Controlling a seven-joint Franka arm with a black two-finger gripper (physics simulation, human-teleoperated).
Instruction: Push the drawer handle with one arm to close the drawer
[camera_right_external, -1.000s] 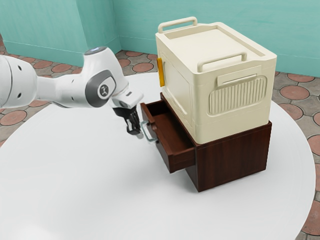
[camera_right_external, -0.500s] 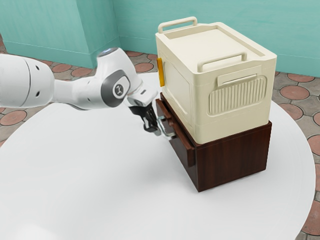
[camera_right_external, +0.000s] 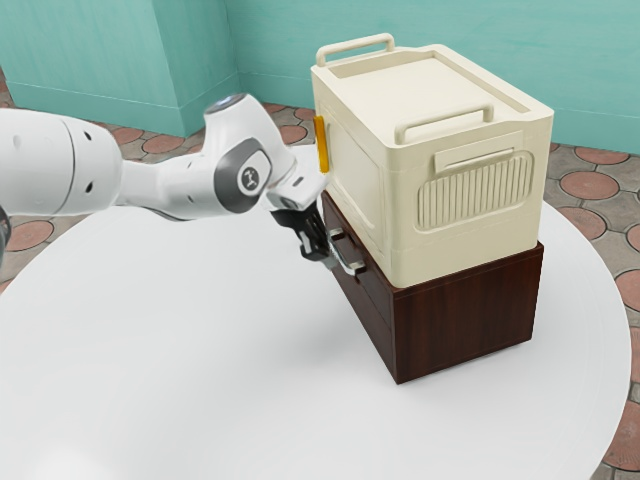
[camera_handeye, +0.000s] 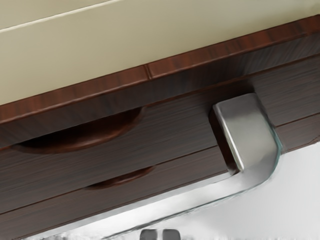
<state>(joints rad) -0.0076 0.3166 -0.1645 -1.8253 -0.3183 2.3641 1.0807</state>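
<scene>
At the dark wooden cabinet's front, my gripper (camera_right_external: 322, 257) is shut, with its tips at the silver handle (camera_right_external: 348, 256). The drawer front (camera_right_external: 365, 287) looks flush with the cabinet (camera_right_external: 465, 310), and no open drawer interior shows. In the wrist view the handle (camera_handeye: 247, 132) stands out from the wood-grained drawer front (camera_handeye: 185, 125). The gripper (camera_handeye: 160, 234) shows there as two dark fingertips side by side, close to the handle's long bar. Whether they touch the bar cannot be told.
A cream box (camera_right_external: 440, 180) with two rail handles and a yellow strip (camera_right_external: 321, 145) rests on the cabinet. Both stand on a round white table (camera_right_external: 220, 350), with a teal wall (camera_right_external: 270, 50) behind.
The drawer has slid from well out to flush with the cabinet. My gripper has moved toward the exterior view's right along with the handle and stayed shut.
</scene>
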